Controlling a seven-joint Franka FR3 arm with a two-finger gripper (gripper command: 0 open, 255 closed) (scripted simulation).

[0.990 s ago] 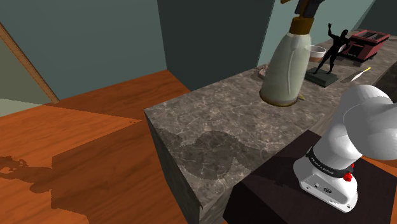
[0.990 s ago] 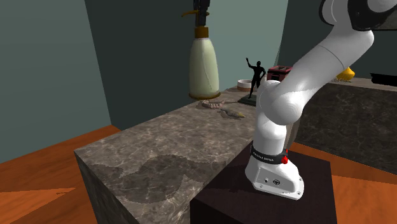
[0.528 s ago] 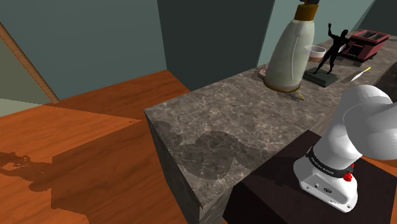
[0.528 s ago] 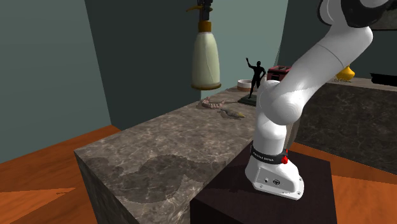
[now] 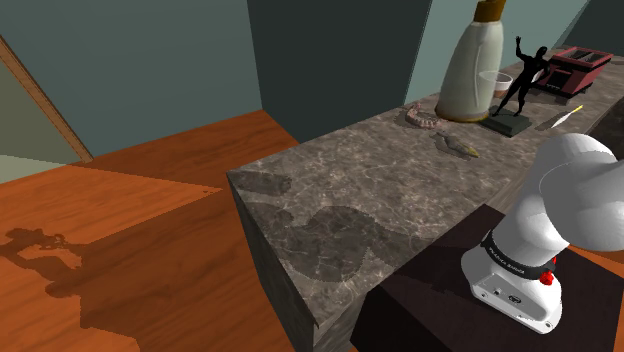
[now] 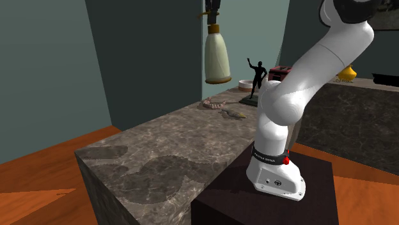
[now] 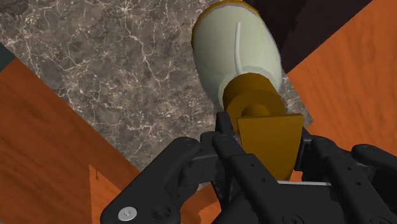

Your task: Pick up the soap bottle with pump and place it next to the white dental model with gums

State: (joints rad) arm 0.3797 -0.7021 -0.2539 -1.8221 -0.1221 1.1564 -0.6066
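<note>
The gripper (image 6: 213,9), clamped on the pump (image 7: 267,133), has carried the cream soap bottle (image 5: 472,75) onward; it seemingly hangs high above the bare near end of the counter, not yet at the dental model (image 5: 421,117); lowering remains.

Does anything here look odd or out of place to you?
Only the cream pump bottle with the amber top: it hangs in mid-air above the grey marbled counter, clasped at its pump by the black jaws. That is a carry under way, not a fault. Nothing looks spilled or broken.

Cream soap bottle (image 7: 236,54) with amber pump, grey-veined marble counter (image 5: 380,190)
</note>
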